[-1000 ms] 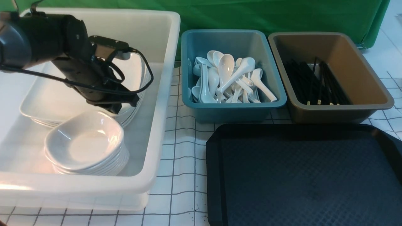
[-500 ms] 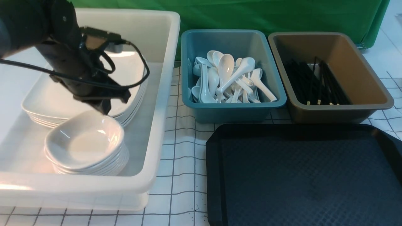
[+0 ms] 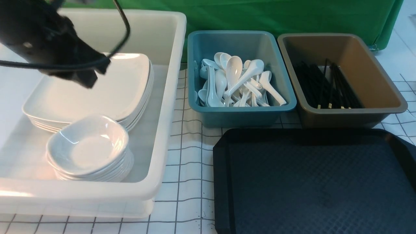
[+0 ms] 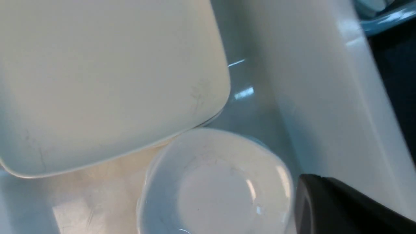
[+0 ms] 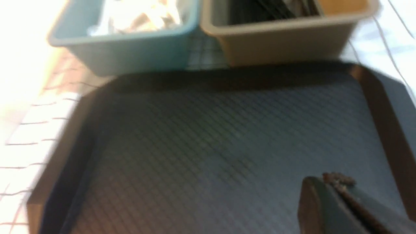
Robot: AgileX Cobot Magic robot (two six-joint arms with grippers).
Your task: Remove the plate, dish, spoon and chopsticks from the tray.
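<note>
The left gripper (image 3: 87,78) hangs above the far part of the white tub (image 3: 169,97), over the stack of plates; its jaws are pressed together and carry nothing. The top plate (image 3: 107,87) lies just below and in front of it, apart from it. The dish (image 3: 87,146), uppermost of a stack of small dishes, sits nearer the camera in the same tub, touching the front edge of the plate stack. In the left wrist view the plate (image 4: 97,74) and dish (image 4: 214,182) fill the picture, with a dark fingertip (image 4: 331,208) at the edge.

The right gripper (image 5: 344,201) is closed and empty, hovering over the tray (image 5: 208,136). In the front view the tray (image 3: 318,182) lies on the gridded tabletop (image 3: 188,182), bare, in front of the teal tub (image 3: 240,113) full of white spoons (image 3: 237,81) and the brown tub (image 3: 341,117) holding the black chopsticks (image 3: 325,87).

Compared with a second ago, the left arm has risen and drawn back toward the far left corner: it then reached low, close above the dish, and now stands clear over the plates. Plates, dishes, tubs and tray lie where they lay.

The right arm does not show in the front view; the tray's right and near edges are cut off. The right wrist view is blurred, so the tubs' contents are indistinct there.
</note>
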